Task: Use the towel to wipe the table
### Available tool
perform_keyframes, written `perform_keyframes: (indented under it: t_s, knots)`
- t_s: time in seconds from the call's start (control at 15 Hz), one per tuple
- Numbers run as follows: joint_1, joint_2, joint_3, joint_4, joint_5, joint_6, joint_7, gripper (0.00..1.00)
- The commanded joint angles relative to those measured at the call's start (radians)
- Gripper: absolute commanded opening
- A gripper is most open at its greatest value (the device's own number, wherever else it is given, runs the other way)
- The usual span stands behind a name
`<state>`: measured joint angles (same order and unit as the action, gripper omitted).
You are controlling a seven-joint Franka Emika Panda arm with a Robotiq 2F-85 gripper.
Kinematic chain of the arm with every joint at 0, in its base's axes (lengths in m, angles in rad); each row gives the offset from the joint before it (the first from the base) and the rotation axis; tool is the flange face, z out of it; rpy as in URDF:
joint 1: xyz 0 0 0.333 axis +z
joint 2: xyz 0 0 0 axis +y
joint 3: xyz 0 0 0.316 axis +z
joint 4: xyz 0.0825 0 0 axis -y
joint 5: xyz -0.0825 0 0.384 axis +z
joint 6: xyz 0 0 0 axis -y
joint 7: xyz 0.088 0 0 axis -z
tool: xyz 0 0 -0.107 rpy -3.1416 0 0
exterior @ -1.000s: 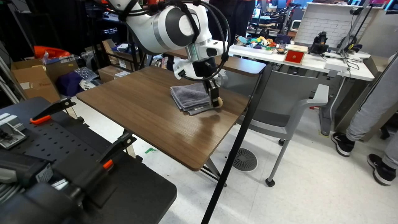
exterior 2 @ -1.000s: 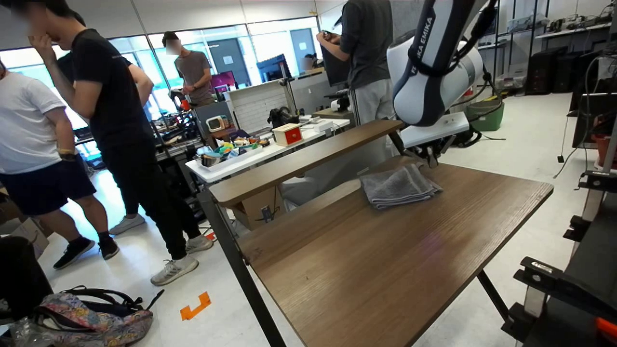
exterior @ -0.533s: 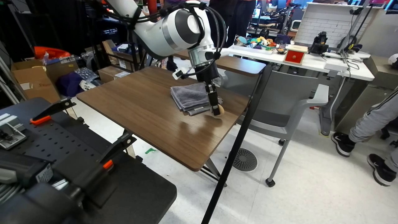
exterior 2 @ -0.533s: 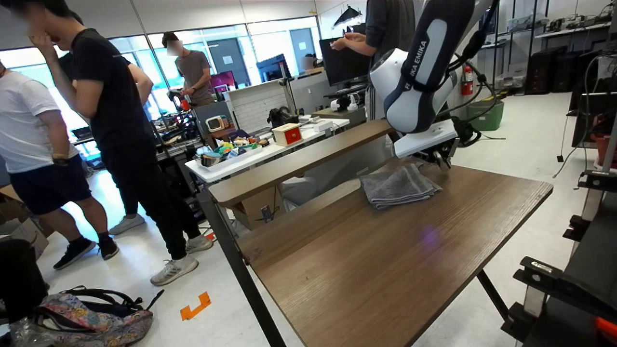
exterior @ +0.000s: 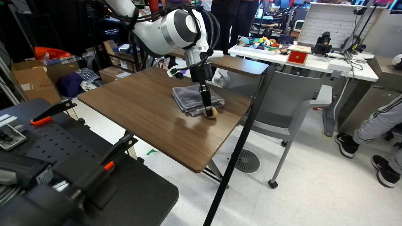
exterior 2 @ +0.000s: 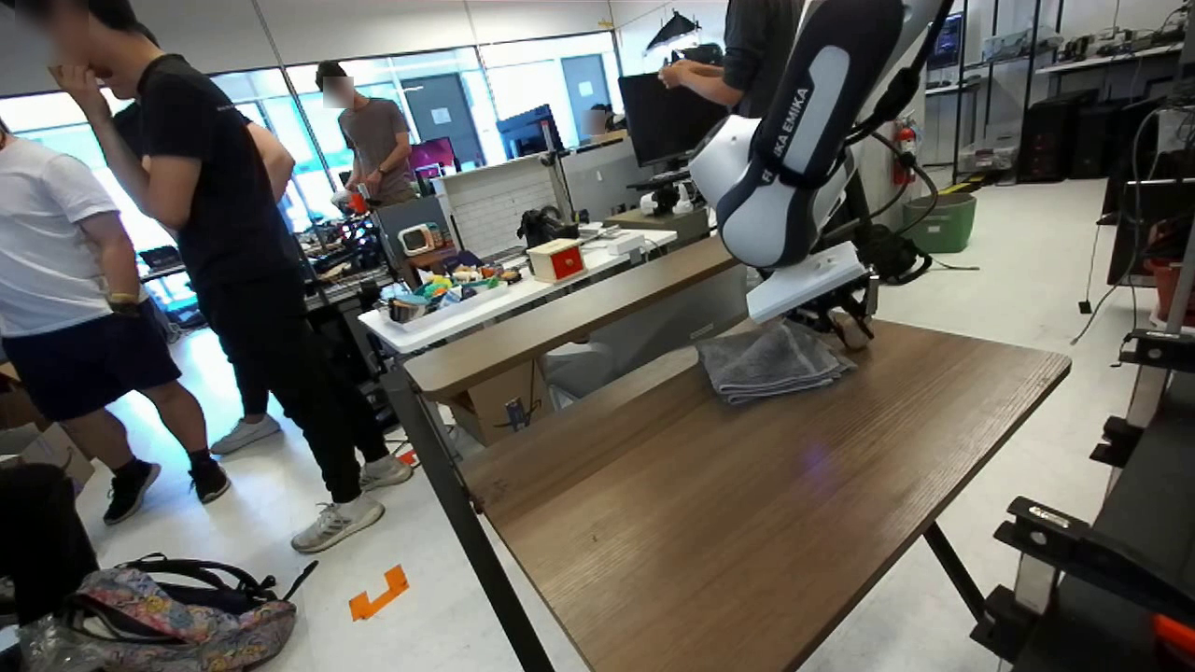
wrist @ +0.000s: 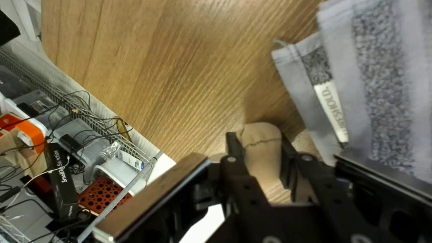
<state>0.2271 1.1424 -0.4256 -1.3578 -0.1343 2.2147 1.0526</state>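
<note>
Three pieces stand around the brown tabletop (exterior: 141,103): a raised wooden shelf (exterior: 241,65) along one long edge, a grey chair (exterior: 292,91) beyond that edge, and a black workbench (exterior: 138,185) facing the opposite long edge. Toward a corner on the shelf side lies the folded grey towel (exterior: 188,98). Just beside it, nearer that corner's short edge, the gripper (wrist: 259,136) pinches a beige lump (wrist: 263,157).

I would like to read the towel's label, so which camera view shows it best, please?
The wrist view: there the white label appears large, with some letters readable. Both exterior views show the towel folded on the table, but I cannot make out lettering there.
</note>
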Motion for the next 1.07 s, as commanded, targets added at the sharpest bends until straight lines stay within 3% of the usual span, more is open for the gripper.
perform_keyframes:
  t_s: [0.0, 0.33, 0.4, 0.73, 0.8, 1.0]
  knots:
    - [-0.032, -0.01, 0.044, 0.039, -0.033, -0.04, 0.01, 0.61]
    - [0.001, -0.1, 0.039, -0.067, -0.062, 0.032, 0.021, 0.96]
    - [0.005, -0.124, 0.043, -0.093, -0.07, 0.056, 0.013, 1.0]
    - [-0.019, -0.365, 0.163, -0.326, -0.036, 0.218, -0.139, 1.0]
    - [-0.015, -0.225, 0.124, -0.171, -0.054, 0.152, -0.073, 1.0]
    - [-0.016, -0.255, 0.136, -0.194, -0.053, 0.154, -0.077, 1.0]
